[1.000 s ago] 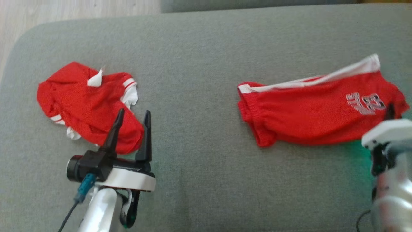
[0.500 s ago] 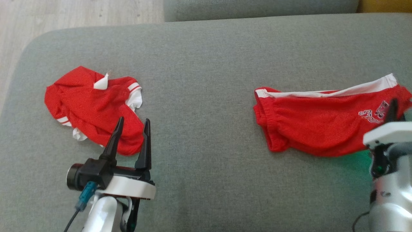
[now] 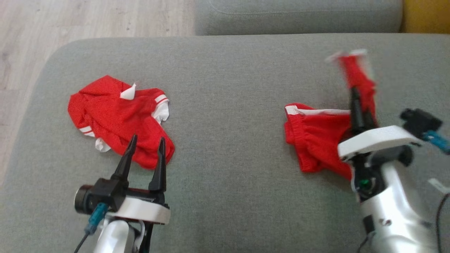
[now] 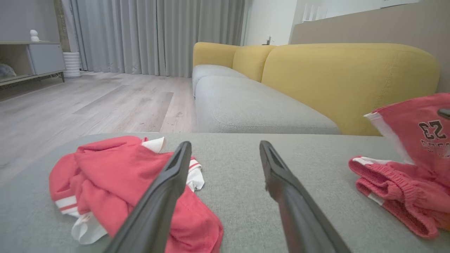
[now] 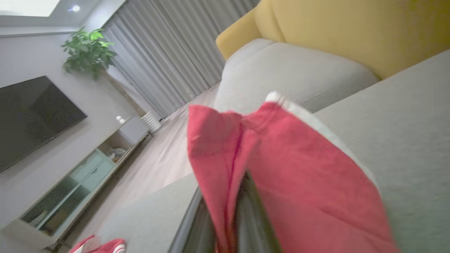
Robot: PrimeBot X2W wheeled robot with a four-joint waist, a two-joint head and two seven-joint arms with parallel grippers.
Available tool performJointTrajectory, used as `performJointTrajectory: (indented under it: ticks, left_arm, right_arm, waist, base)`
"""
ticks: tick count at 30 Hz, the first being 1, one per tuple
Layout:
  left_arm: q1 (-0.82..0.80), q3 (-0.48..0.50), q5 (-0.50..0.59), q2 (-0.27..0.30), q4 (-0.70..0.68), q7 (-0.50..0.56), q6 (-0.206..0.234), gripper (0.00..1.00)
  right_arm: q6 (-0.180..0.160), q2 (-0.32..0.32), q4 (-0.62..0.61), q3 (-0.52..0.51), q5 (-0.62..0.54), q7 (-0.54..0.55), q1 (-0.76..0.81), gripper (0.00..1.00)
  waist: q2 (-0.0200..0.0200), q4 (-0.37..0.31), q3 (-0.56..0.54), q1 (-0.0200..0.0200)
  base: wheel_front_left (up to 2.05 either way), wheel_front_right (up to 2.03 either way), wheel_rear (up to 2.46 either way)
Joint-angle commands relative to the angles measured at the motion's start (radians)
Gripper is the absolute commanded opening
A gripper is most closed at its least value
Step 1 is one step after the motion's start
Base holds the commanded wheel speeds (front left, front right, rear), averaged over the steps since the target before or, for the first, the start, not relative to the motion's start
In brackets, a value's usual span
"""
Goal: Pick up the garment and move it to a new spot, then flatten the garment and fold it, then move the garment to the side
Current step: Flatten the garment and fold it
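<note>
the grey seat cushion (image 3: 232, 88) is the work surface, and everything below is placed against it. beyond its far edge lies a second grey seat (image 3: 299, 14) with a yellow backrest (image 4: 344, 77), and off its far left corner is wooden floor (image 3: 88, 21).

the red shorts (image 3: 316, 140) sit on the cushion's right half. their elastic waistband (image 3: 293, 110) end rests on the fabric and faces the cushion's middle. the other end, a leg with a white side stripe, stands up off the surface, blurred. the long axis therefore runs from the cushion's middle out to its right side and climbs as it goes. a crumpled red jersey (image 3: 116, 119) with white trim lies on the cushion's left half, well apart from the shorts, with bare cushion between the two.

the right gripper (image 3: 354, 93) is over the cushion's right side. its fingers are pressed together on the raised leg, and red cloth drapes over both of them in the right wrist view. this arm already has the garment, so it looks best placed to carry it. the bare middle of the cushion appears to be the free spot.

the left gripper (image 3: 147, 138) hovers near the cushion's front left, just short of the jersey. its fingers are spread wide with nothing between them.
</note>
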Motion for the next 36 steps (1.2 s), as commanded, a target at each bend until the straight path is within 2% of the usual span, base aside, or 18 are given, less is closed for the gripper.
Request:
performJointTrajectory:
  ticks: [1,3,7,12,16,17,18,21,24,30,36]
  left_arm:
    - [-0.011,0.036,0.010,0.002,-0.024,-0.006,0.001,1.00]
    - [-0.006,0.038,0.011,0.002,-0.022,-0.006,0.002,1.00]
    - [0.003,0.041,0.011,0.001,-0.022,-0.006,0.003,1.00]
    - [0.017,0.043,0.012,0.001,-0.019,-0.006,0.003,1.00]
    - [0.027,0.047,0.010,0.001,-0.018,-0.006,0.005,1.00]
    - [0.029,0.048,0.010,0.001,-0.018,-0.006,0.005,1.00]
    - [0.029,0.048,0.010,0.001,-0.017,-0.006,0.005,1.00]
    - [0.030,0.045,0.009,0.001,-0.016,-0.006,0.004,1.00]
    - [0.029,0.041,0.009,0.001,-0.016,-0.006,0.003,1.00]
    - [0.023,0.037,-0.004,0.000,-0.037,-0.006,0.004,1.00]
    - [0.017,0.026,-0.013,0.000,-0.052,-0.006,0.013,1.00]
  right_arm:
    - [-0.001,-0.001,-0.050,0.061,0.023,-0.012,-0.012,0.00]
    - [-0.001,-0.007,-0.067,0.165,0.062,0.000,0.007,0.00]
    - [-0.001,-0.051,-0.056,0.301,0.054,0.002,0.024,0.00]
    - [-0.001,-0.143,0.012,0.489,-0.085,-0.025,0.024,0.00]
    - [-0.001,-0.175,0.093,0.587,-0.201,-0.042,0.015,0.00]
    - [-0.001,-0.178,0.110,0.602,-0.228,-0.053,0.010,0.60]
    - [-0.001,-0.177,0.126,0.610,-0.247,-0.061,0.008,1.00]
    - [-0.001,-0.175,0.154,0.624,-0.282,-0.075,0.001,1.00]
    - [-0.001,-0.174,0.172,0.593,-0.327,-0.108,-0.007,1.00]
    - [-0.001,-0.151,0.102,0.390,-0.369,-0.156,0.035,1.00]
    - [-0.001,-0.109,-0.055,0.194,-0.444,-0.163,0.135,1.00]
  waist:
    - [0.0000,0.008,-0.006,0.0001]
    - [0.0000,0.019,-0.013,0.0001]
    - [0.0000,0.031,-0.026,0.0001]
    - [0.0000,0.033,-0.039,0.0001]
    - [0.0000,0.022,-0.050,0.0001]
    - [0.0000,0.017,-0.051,0.0001]
    - [0.0000,0.013,-0.053,0.0001]
    - [0.0000,0.001,-0.057,0.0001]
    - [0.0000,-0.018,-0.065,0.0001]
    - [0.0000,-0.049,-0.077,0.0001]
    - [0.0000,-0.077,-0.076,0.0001]
  base:
    - [0.00,0.00,0.00]
    - [0.00,0.00,0.00]
    - [0.00,0.00,0.00]
    - [0.00,0.00,0.00]
    - [0.00,0.00,0.00]
    - [0.00,0.00,0.00]
    - [0.00,0.00,0.00]
    - [0.00,0.00,0.00]
    - [0.00,0.00,0.00]
    - [0.00,0.00,0.00]
    - [0.00,0.00,0.00]
